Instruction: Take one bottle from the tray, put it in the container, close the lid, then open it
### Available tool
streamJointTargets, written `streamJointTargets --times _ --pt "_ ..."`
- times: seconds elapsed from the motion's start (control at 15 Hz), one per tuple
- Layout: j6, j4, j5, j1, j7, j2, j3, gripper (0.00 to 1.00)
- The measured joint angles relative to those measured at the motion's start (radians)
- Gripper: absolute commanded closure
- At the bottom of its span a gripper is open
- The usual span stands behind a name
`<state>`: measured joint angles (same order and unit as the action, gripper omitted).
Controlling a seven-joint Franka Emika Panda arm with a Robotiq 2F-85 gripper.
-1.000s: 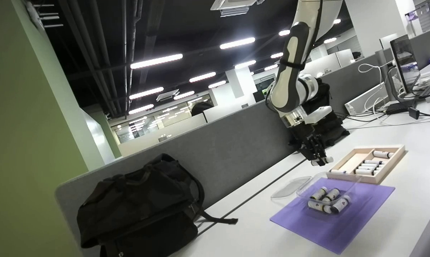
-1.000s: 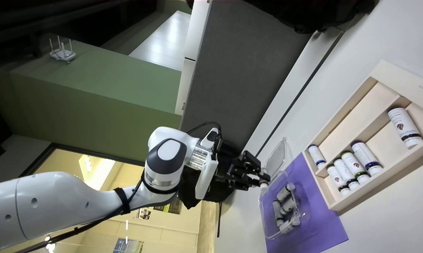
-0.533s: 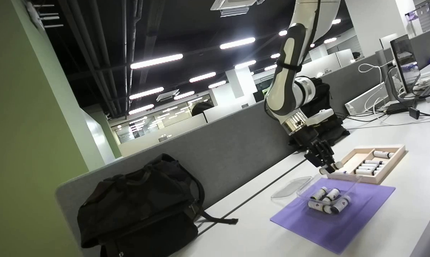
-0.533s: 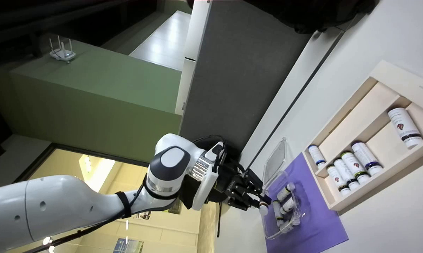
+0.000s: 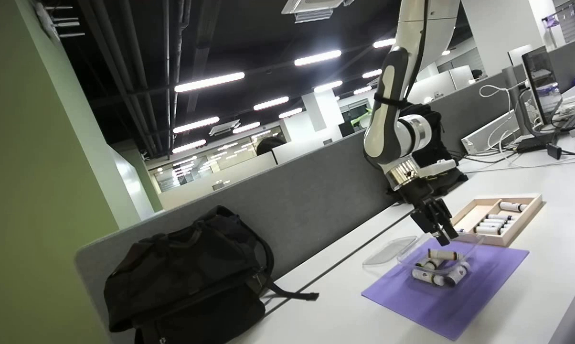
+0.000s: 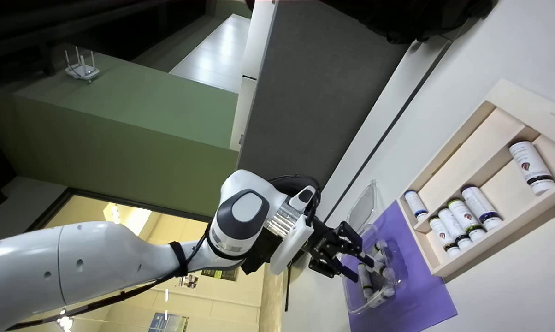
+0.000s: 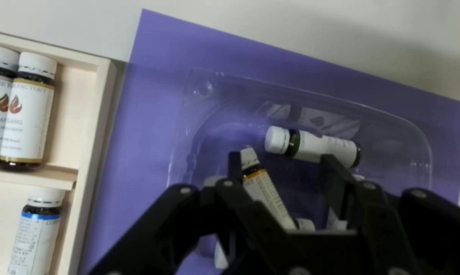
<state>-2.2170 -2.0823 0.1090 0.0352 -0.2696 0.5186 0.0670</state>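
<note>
Above the clear plastic container (image 5: pixel 476 244), my gripper (image 7: pixel 281 168) stands open, its fingers well apart and nothing gripped. A white-capped bottle with an orange band (image 7: pixel 268 196) lies slanted below, under the left finger in the wrist view. In an exterior view, this bottle (image 5: pixel 442 254) rests across several others inside the container. The container's lid (image 6: pixel 363 207) is folded back flat at its side. Several bottles lie in the light-wood tray (image 6: pixel 462 154), including a blue-banded one (image 7: pixel 37 236). My gripper's own parts hide some of the container's contents in the wrist view.
A purple mat (image 5: pixel 411 306) lies under the container. The tray adjoins the mat. Black backpacks (image 5: pixel 187 277) and a grey partition (image 5: pixel 306 200) border the white table (image 5: pixel 550 267). A monitor (image 5: pixel 540 86) and cables stand farther along.
My gripper has moved lower and over the container, opened, and let go of the bottle it held. That bottle now lies on the others in the container.
</note>
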Motion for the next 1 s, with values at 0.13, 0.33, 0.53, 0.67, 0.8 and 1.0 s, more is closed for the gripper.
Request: streamJointTargets --times 0.13,0.33,0.53,0.67,0.8,1.0 --pt "-0.029 0.008 0.042 0.035 -0.046 -0.006 0.004 0.00" --pt "-0.033 0.037 0.114 0.104 -0.143 -0.028 0.009 0.00" --pt "-0.026 0.087 0.179 0.177 -0.225 -0.035 0.007 0.00" --pt "-0.024 0.122 0.192 0.207 -0.226 -0.029 -0.007 0.00" --pt "-0.022 0.136 0.195 0.217 -0.226 -0.021 -0.013 0.00" --pt "-0.022 0.137 0.202 0.210 -0.224 -0.016 -0.012 0.00"
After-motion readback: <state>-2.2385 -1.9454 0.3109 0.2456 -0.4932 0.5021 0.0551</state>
